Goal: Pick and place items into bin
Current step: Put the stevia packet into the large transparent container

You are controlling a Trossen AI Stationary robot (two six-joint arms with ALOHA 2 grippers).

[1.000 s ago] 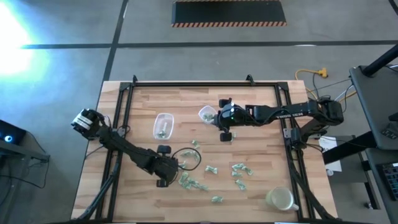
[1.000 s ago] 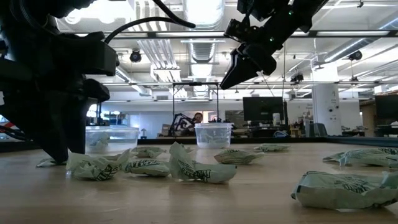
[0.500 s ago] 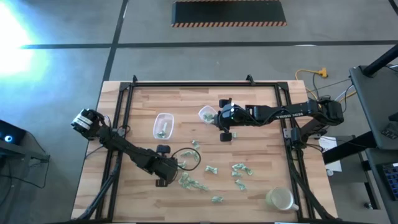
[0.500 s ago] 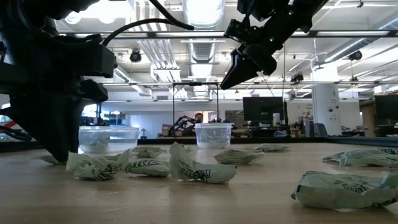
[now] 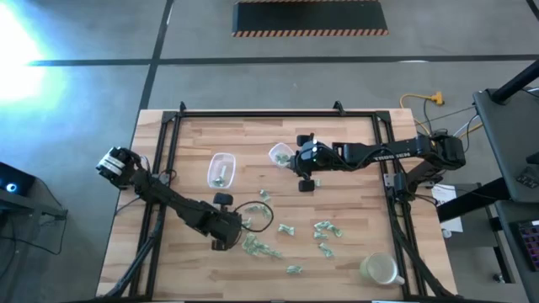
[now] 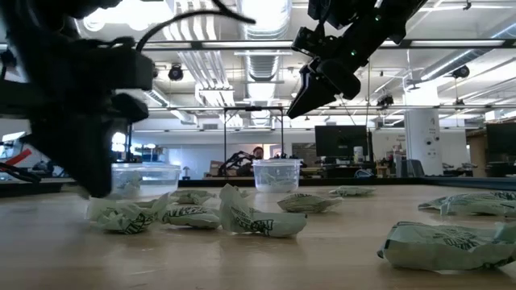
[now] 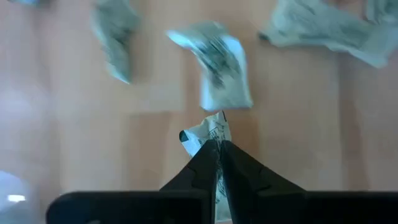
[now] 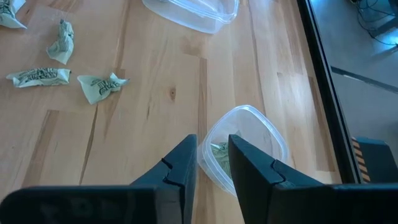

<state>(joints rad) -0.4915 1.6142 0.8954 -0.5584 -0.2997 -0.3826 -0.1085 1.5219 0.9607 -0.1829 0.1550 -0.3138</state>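
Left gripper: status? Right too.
Left gripper shut on a wrapped piece, low at the loose pile. Right gripper open, empty, above small clear container. Nothing blocking.

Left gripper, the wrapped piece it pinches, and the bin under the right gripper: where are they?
left gripper (image 7: pixel 218 144), left wrist view, shut fingertips.
wrapped piece (image 7: pixel 211 130), left wrist view, crumpled top.
bin (image 8: pixel 264 134), right wrist view, clear rim.

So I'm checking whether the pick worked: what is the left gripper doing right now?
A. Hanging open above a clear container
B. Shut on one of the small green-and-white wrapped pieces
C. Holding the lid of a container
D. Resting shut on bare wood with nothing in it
B: in the left wrist view the left gripper has its fingers pressed together with a crinkly wrapped piece pinched at their tips.
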